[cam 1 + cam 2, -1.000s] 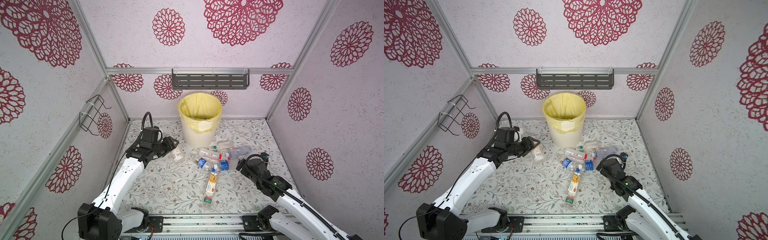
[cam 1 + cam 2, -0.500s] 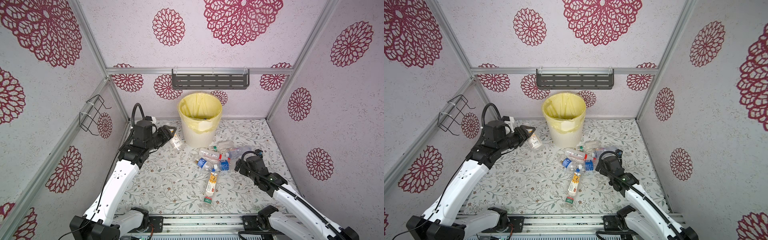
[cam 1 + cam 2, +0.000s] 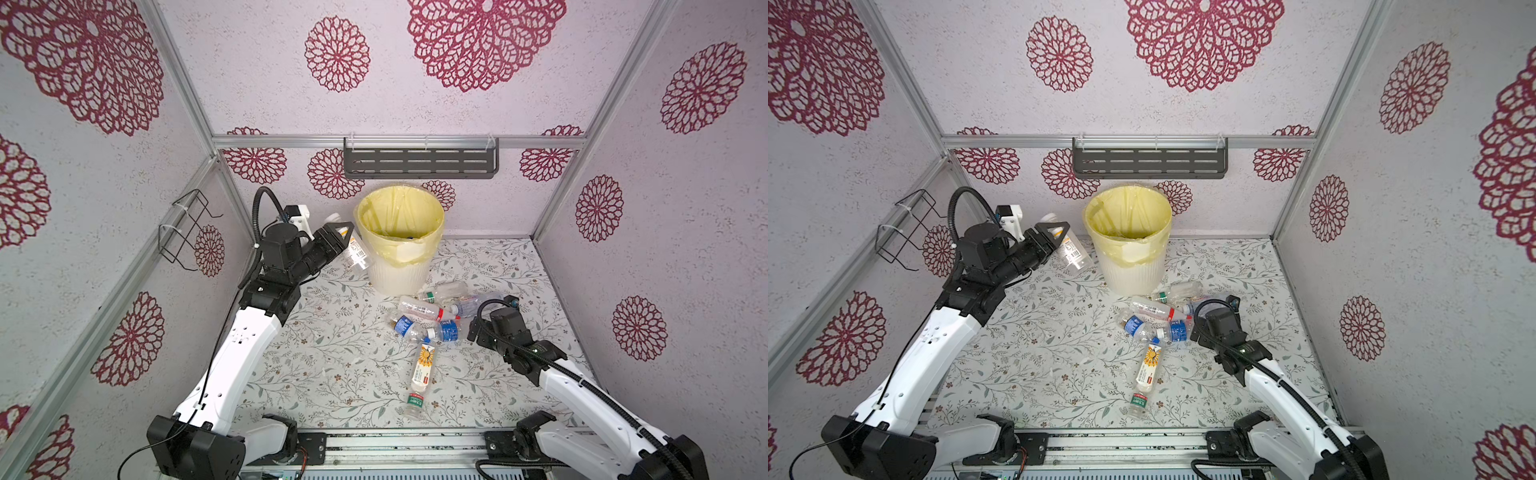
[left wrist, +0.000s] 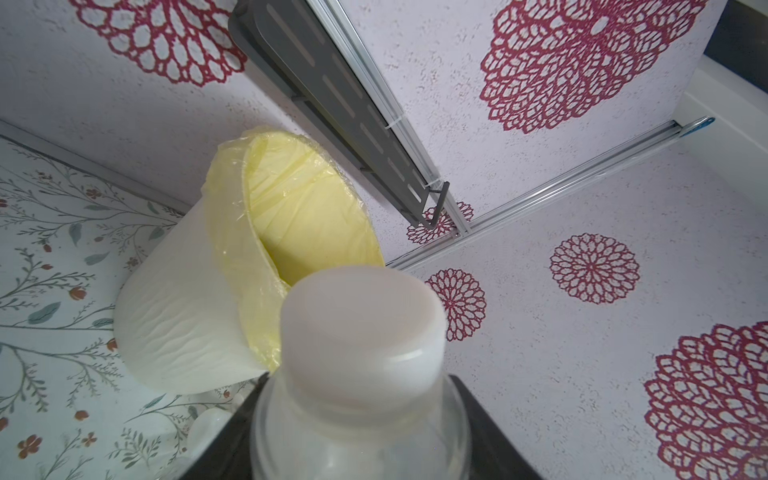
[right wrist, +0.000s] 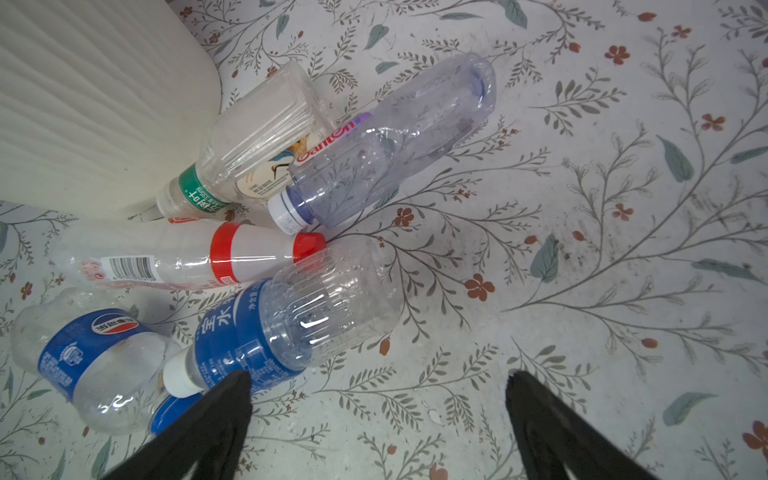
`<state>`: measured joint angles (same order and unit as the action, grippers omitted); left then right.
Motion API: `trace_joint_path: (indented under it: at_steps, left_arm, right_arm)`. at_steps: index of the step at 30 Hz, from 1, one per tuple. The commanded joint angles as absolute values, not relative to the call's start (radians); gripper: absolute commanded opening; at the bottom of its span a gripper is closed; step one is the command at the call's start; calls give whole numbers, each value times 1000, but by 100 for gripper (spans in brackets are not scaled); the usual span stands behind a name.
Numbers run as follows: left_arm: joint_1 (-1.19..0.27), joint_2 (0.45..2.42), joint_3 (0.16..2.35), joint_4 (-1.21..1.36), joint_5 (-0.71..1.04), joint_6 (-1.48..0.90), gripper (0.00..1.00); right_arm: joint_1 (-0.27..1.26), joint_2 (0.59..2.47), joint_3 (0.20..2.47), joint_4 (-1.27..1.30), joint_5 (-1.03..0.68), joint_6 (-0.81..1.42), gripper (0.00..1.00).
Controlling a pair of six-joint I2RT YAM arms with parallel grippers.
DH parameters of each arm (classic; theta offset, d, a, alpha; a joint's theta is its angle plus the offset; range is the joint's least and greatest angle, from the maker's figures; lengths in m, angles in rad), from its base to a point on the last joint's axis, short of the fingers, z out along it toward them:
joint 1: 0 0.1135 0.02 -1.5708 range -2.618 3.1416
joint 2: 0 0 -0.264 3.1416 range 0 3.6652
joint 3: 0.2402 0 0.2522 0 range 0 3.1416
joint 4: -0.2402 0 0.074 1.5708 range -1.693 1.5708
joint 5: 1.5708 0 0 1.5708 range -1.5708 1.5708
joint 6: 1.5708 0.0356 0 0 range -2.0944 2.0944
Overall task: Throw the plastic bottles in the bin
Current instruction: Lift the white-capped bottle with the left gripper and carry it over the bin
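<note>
In both top views the left hand (image 3: 345, 236) grips a clear bottle (image 3: 356, 252) near its neck, tilted, in the air just beside the bin (image 3: 395, 274), left of centre. The left wrist view gives only its white cap (image 4: 361, 324) close up, with the bin mouth behind; the fingers (image 4: 220, 453) are nearly hidden there. The right hand (image 5: 376, 386) is wide open, holding nothing, above the bench (image 5: 582, 249); the top views show its fingers at the left end of the arm. The other bottles (image 3: 430, 318) lie piled at the bin foot, right of centre. One orange-label bottle (image 3: 424, 365) lies apart, lower, outside the right wrist view.
</note>
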<state>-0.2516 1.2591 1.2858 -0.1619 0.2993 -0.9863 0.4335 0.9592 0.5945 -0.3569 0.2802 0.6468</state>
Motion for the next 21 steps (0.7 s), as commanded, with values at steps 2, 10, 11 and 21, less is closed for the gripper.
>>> trace_joint_path:
  at_steps: [2, 10, 11, 21]
  left_arm:
    - [-238, 1297, 1312, -62, 305, -998, 47]
    - [-242, 1591, 1648, -84, 312, -1013, 48]
    - [-247, 1675, 1743, -93, 313, -1025, 54]
    - [-244, 2047, 2418, -317, 540, -1093, 97]
  right_arm:
    - [426, 929, 574, -338, 282, 643, 99]
    - [423, 888, 574, -374, 293, 664, 99]
    - [423, 881, 572, -371, 292, 671, 99]
    - [419, 853, 650, -439, 288, 708, 99]
